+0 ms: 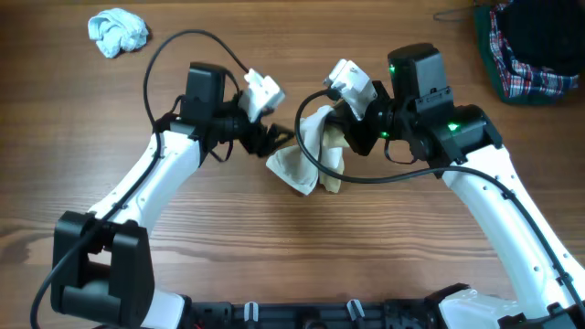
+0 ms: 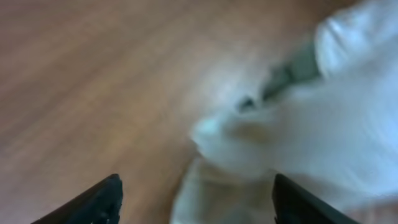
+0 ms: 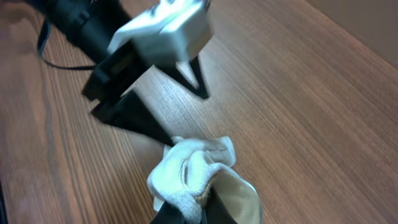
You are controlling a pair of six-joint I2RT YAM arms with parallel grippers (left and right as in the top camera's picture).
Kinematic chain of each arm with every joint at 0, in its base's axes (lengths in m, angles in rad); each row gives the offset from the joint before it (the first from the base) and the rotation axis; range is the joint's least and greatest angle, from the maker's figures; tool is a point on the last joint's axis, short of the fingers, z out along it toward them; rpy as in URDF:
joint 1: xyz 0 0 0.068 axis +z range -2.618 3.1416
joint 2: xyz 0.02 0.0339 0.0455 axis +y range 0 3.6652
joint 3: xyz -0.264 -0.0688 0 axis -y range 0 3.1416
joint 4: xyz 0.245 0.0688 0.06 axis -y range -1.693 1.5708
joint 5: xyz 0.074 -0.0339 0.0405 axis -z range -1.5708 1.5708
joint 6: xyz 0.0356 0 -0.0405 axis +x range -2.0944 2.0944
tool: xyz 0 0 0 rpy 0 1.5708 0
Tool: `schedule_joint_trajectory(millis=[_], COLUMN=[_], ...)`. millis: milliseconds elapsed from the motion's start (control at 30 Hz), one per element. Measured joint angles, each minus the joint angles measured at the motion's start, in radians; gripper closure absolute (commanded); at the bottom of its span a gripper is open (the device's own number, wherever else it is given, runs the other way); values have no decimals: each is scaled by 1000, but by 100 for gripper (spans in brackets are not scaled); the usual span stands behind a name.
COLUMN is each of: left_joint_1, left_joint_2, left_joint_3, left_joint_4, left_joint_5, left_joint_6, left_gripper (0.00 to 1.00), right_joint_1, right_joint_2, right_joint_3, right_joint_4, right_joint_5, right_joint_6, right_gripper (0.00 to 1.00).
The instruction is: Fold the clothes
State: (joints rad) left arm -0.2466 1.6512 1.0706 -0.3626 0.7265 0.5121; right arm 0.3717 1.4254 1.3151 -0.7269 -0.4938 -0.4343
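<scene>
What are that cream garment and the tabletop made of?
The cream garment: soft knitted fabric, perhaps cotton; matte, with a nubby weave and limp folds.
The table: wood or wood-look laminate, I cannot tell which; brown grain lines, smooth, faint sheen.

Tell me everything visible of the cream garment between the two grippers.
The garment is soft cream-white ribbed-looking fabric with a tan patch at its lower right. It is bunched, not folded, hanging from the right gripper, which is shut on its upper part, its lower end above the wooden table. The open left gripper sits at its left edge; contact unclear.
</scene>
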Motion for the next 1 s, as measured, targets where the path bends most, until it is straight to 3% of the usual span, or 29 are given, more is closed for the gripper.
schedule_joint_trajectory(millis=[100, 200, 633, 700, 733, 767, 1000], left_joint_1=[0, 0, 0, 0, 0, 0, 0], left_joint_2=[0, 0, 99, 112, 113, 113, 113], left_joint_3=[0, 0, 0, 0, 0, 0, 0], left_joint_4=[-89, -76, 84, 95, 95, 95, 90], left_joint_5=[88, 135, 193, 215, 227, 240, 262], left_joint_6=[147, 212, 247, 248, 249, 251, 181], left_gripper=[30, 31, 42, 56, 81, 96, 96], right_joint_1=[0, 0, 0, 0, 0, 0, 0], right_joint_2=[0, 0, 0, 0, 0, 0, 0], right_joint_3=[0, 0, 0, 0, 0, 0, 0], right_joint_4=[-3, -3, -29, -29, -29, -29, -20], right_joint_5=[0, -13, -94, -101, -103, -105, -105], right_joint_6=[-3, -2, -6, -6, -6, -6, -6], right_gripper=[96, 96, 95, 96, 96, 96, 96])
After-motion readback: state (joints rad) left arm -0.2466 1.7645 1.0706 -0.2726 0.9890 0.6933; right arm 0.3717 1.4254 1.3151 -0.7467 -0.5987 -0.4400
